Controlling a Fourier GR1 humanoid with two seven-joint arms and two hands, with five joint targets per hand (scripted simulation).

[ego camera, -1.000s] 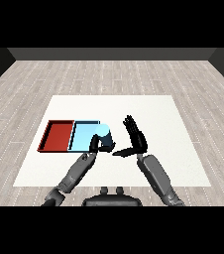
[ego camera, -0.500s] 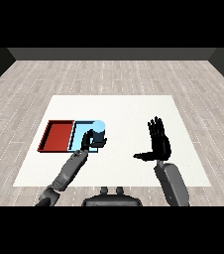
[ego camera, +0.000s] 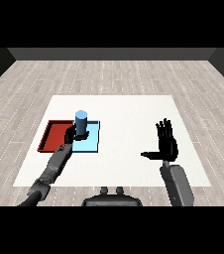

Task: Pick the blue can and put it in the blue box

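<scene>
Blue can: the can (ego camera: 81, 123) stands upright in the left hand (ego camera: 72, 135), over the near-left part of the blue tray (ego camera: 93, 143), close to the edge it shares with the red tray (ego camera: 53, 135).
Contact with tray: I cannot tell whether the can's base touches the tray floor or hangs just above it; the hand hides the base.
Step in hand: placing, as I judge it. The can is carried and already over the right tray, so picking is done and the release is not yet done.
Next move: it calls for lowering the can until its base sits flat inside the blue tray, then uncurling the fingers and drawing the hand back without tipping the can. A small shift to the right, away from the red tray, would give more margin.
Left fingers: curled round the lower half of the can, thumb pointing away from the red tray; the can's top shows clear above them.
Right hand: the right hand (ego camera: 165, 142) is held up over the bench (ego camera: 129, 111), well apart from both trays, palm towards the left.
Right fingers: straight and spread upward, thumb stuck out to the left, holding and touching nothing.
Risk: the can is tall and narrow, so a release from a height or at a tilt could topple it.
</scene>
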